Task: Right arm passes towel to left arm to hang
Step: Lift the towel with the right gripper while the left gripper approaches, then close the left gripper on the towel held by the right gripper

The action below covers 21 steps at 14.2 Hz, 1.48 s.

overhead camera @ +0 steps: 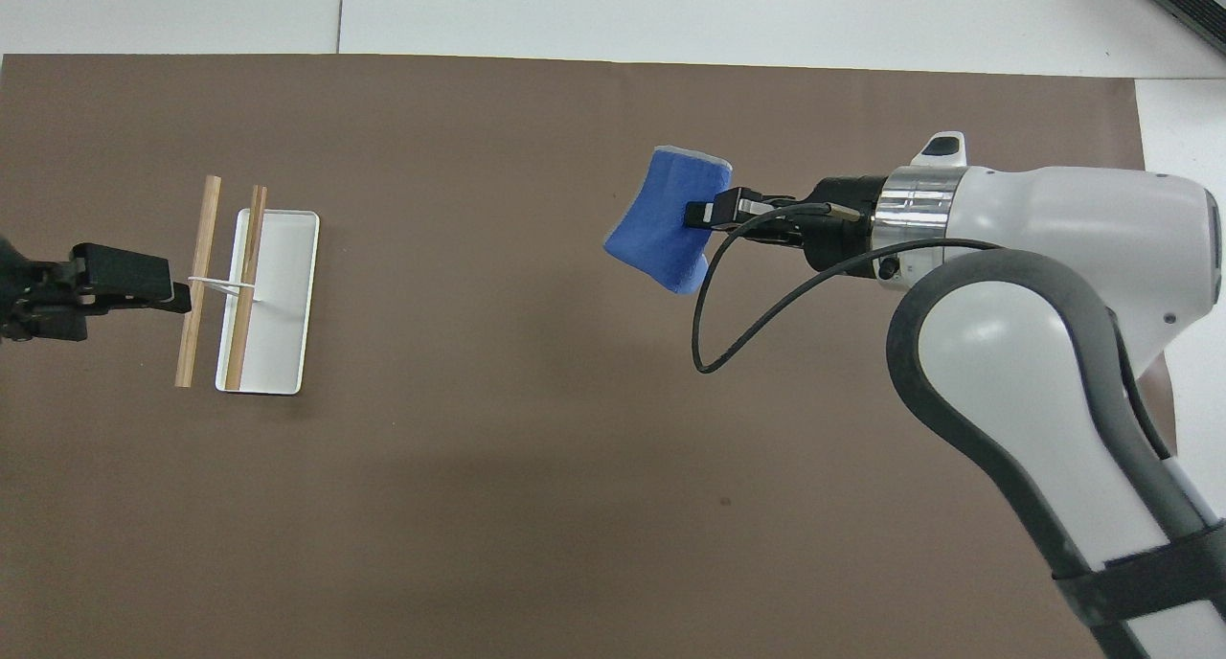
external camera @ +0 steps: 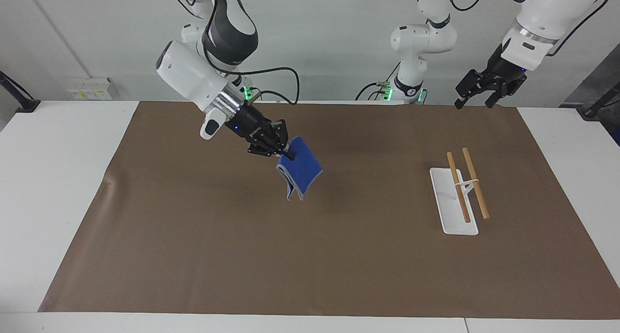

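Clamped in the right arm's black pincer (external camera: 286, 155): small folded blue terry towel (external camera: 300, 174), hanging in the air over the brown-covered tabletop (external camera: 339, 265). Left arm's black pincer (external camera: 477, 95) raised with fingers apart, above the wooden-barred white rack (external camera: 460, 192).

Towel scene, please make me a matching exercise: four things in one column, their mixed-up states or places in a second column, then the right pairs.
Things:
1. towel
2. left gripper
3. rack
4. right gripper

States or places:
A. standing on the brown mat, toward the left arm's end of the table
B. open and empty, raised in the air
C. hanging in the air over the mat, folded
D. shut on a blue cloth

Pairs: 1-C, 2-B, 3-A, 4-D
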Available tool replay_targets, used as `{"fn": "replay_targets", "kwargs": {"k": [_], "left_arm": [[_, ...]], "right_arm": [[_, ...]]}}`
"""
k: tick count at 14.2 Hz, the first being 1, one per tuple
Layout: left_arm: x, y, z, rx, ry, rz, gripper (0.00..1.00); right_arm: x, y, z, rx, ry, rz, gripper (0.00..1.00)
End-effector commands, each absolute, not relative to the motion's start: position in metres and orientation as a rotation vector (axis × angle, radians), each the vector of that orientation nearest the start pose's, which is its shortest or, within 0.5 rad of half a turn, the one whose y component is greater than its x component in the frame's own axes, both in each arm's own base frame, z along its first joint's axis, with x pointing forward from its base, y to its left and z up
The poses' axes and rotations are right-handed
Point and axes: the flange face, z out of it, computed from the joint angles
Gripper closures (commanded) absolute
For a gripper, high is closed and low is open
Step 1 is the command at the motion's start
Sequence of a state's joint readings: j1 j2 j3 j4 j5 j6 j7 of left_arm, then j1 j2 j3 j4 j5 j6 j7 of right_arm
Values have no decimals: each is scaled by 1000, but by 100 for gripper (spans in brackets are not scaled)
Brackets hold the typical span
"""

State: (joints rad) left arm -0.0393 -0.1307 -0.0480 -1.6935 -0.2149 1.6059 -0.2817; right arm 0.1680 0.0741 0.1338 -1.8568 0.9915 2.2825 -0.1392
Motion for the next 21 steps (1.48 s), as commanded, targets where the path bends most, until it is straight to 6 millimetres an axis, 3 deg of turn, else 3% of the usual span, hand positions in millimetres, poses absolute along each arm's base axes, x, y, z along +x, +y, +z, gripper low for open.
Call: {"fn": "replay_targets", "kwargs": {"k": [1, 3, 7, 11, 15, 18, 21], "left_arm": [[493, -88, 626, -3411, -551, -36, 0], [486, -103, 615, -3461, -705, -30, 0], [488, -125, 611, -3513, -1157, 18, 0], [487, -147, 598, -3532, -1573, -1, 0], [472, -165, 581, -3551, -1720, 35, 0], [467, -189, 581, -3515, -1916, -17, 0], [466, -197, 581, -3512, -1990, -33, 0]], "right_arm": [[573, 205, 525, -2121, 131, -289, 100], [564, 206, 522, -2060, 148, -292, 100], [539, 242, 505, -2005, 163, -308, 100], [533, 254, 502, -1913, 213, -341, 100], [530, 258, 503, -1799, 275, -346, 100], [524, 265, 506, -1738, 283, -356, 100], [522, 268, 509, -1694, 296, -367, 100]]}}
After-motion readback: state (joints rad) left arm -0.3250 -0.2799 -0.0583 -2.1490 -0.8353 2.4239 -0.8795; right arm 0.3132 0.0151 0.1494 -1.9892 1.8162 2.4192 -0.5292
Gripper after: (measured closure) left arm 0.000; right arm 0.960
